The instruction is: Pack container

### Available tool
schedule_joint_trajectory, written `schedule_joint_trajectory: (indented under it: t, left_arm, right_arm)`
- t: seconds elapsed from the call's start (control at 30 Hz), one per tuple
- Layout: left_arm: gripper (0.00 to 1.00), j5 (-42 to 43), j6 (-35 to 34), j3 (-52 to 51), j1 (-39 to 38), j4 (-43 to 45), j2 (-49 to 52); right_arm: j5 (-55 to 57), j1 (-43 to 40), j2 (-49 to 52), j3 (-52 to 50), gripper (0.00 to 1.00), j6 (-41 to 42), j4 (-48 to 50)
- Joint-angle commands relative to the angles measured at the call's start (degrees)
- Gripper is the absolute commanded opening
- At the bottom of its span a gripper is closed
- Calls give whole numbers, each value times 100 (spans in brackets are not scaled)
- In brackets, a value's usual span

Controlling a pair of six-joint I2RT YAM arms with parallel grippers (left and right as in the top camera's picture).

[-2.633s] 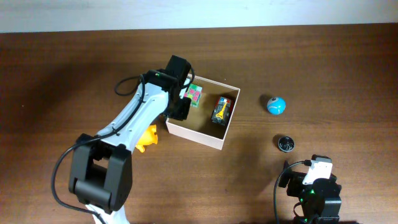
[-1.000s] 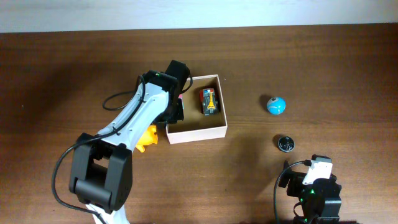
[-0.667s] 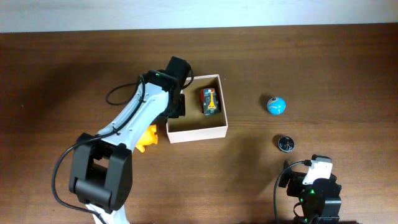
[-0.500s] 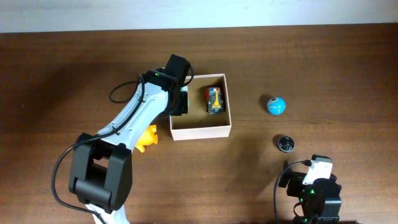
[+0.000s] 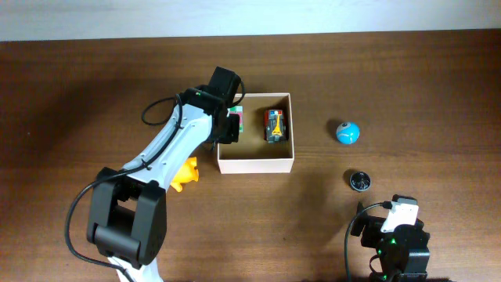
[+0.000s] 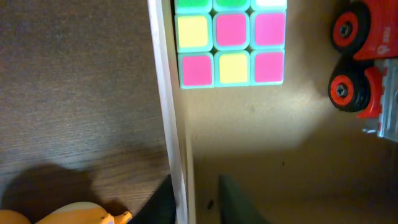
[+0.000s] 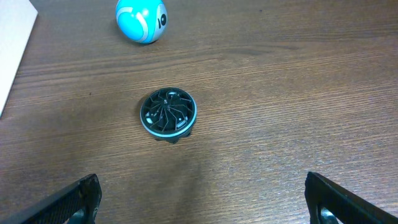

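When viewed from overhead, shows box [image 5: 256,163] near middle of table [image 5: 78,94], open side up, white outside, tan inside. Holds two toys: cube [image 5: 237,119] hard against left wall, car [image 5: 275,125] just beside it toward right wall, not touching. Reaches in from left with left gripper [image 5: 232,129] at that left wall. Per left wrist view, straddles wall with fingers [image 6: 163,202], one outside over table, one inside over tan floor, slightly open, pinching nothing. Shows yellow toy [image 5: 185,174] on table outside box, near its front-left corner, partly under left arm [image 5: 176,141]. Shows ball [image 5: 347,132] right of box, well apart, and disc [image 5: 359,181] nearer front edge, apart from ball. Sets right gripper [image 7: 200,186] low at front right of table, fingers spread wide, empty. Per right wrist view, faces disc, with ball beyond and white box corner at far left edge.
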Motion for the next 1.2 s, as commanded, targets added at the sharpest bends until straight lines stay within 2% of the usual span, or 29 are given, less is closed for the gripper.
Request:
schedule_joint_trajectory:
  t: [0.0, 0.1, 0.2, 0.23, 0.47, 0.57, 0.67, 0.8, 1.0, 1.17]
  left_arm:
    - [31, 59, 133, 28, 46, -52, -52]
    - [39, 59, 162, 170, 46, -186, -245]
    - [59, 24, 240, 457, 46, -592, -546]
    - [62, -22, 240, 529, 46, -713, -640]
    - [64, -457, -90, 671, 46, -1596, -1320]
    - [67, -476, -409, 654, 46, -2260, -1377]
    - [72, -763, -568, 385, 66, -2476, -1375]
    - [75, -868, -743, -278, 131, -2149, -1375]
    - [76, -861, -780, -1537, 352, -1165, -1375]
    - [77, -846, -699, -2201, 511, -138, -1375]
  right_arm:
    - [-9, -37, -55, -52, 99, 20, 0]
    - [-9, -37, -55, -52, 99, 17, 0]
    - [-9, -37, -55, -52, 99, 20, 0]
    - [-9, -37, -55, -52, 99, 20, 0]
    - [-9, -37, -55, -52, 99, 20, 0]
    - [-9, -37, -55, -52, 99, 20, 2]
    - [-9, -37, -55, -52, 98, 17, 0]
    - [-9, -37, -55, -52, 99, 20, 0]
    - [-9, -37, -55, -52, 99, 20, 0]
    - [-9, -37, -55, -52, 99, 20, 0]
